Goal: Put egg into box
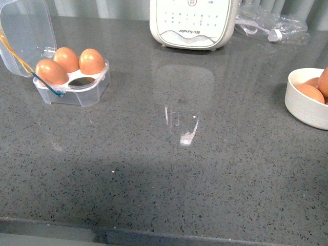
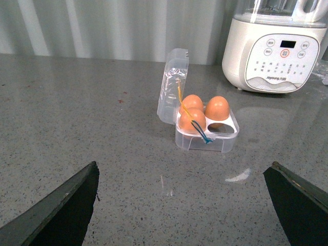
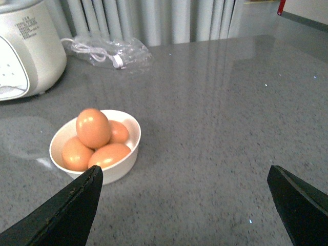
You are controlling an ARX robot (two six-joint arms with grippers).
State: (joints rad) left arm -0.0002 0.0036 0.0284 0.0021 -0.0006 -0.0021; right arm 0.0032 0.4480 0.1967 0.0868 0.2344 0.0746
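Grey speckled stone table (image 1: 169, 169) with a glossy finish, pale curtain behind. The white appliance (image 1: 192, 23) sat at the back centre, with a clear bag holding a cable (image 1: 271, 25) beside it.

Neither arm showed in the front view. Left fingers (image 2: 72, 200) were spread wide with nothing between them, aimed at the box from well back. Right fingers (image 3: 77, 197) were also spread and empty, just short of the bowl.

The cream bowl (image 1: 302, 105) sat at the far right of the table with four brown eggs in it. The likely pick was the egg (image 3: 93, 127) perched on top of the other three.

The box (image 1: 77, 92) sat far left, well apart from the bowl, with its lid (image 1: 25, 31) standing open at its left side. Three cups were filled, and the one empty cup (image 1: 82, 80) was the near one on the side toward the table's centre.

A yellow cord (image 2: 179, 97) ran down from the lid onto the eggs. A blue cord (image 2: 202, 136) hung over the near wall of the box.

Risks, as I judged them:
- The egg rested on the others, so a sideways nudge could roll it or shift the pile.
- Its shell was smooth, so a light grip could slip and a hard one could crack it.
- Bowl and box were far apart, so it was a long carry or a handover, with a drop risk either way.
- The empty cup had filled neighbours, so the fingers could knock them on the way in.
- The box looked light on a slick table, so a bump could make it skid or tip the lid.
- A loose cord could snag a finger.
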